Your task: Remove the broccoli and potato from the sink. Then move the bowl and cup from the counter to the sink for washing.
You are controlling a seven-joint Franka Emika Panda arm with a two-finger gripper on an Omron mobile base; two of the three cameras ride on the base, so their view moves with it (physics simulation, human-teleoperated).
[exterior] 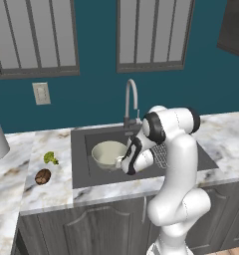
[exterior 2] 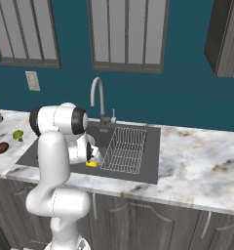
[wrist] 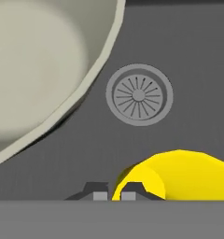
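Now cup (wrist: pixel 179 175) in hand (wrist: pixel 115 192)

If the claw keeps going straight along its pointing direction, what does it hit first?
Most likely the sink floor near the drain. The claw is shut on the cup, with the bowl off to the side; depth unclear.

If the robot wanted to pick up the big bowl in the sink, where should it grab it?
Probably by the rim, from above. The bowl sits upright in the sink with its mouth open upward, and it looks too wide to span. One finger inside the thin edge and one outside, on the side nearest the arm, seems best.
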